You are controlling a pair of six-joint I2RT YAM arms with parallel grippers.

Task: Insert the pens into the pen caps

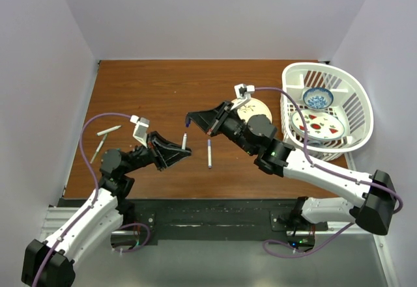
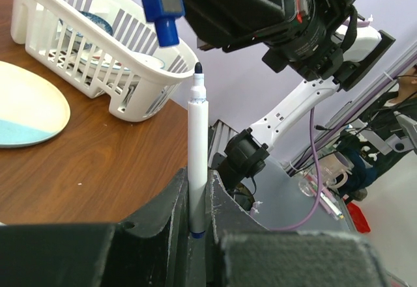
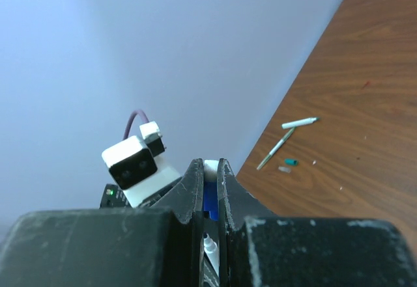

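My left gripper is shut on a white pen, which stands upright with its dark tip on top. Just above and left of that tip hangs a dark blue pen cap, open end down. My right gripper is shut on the cap. Cap and tip are close but apart. Another pen lies on the table between the arms. Two more pens lie at the far left, with a green cap beside them.
A white basket at the right holds a blue bowl and a strawberry-patterned plate. A round pale plate lies on the table beside it, under the right arm.
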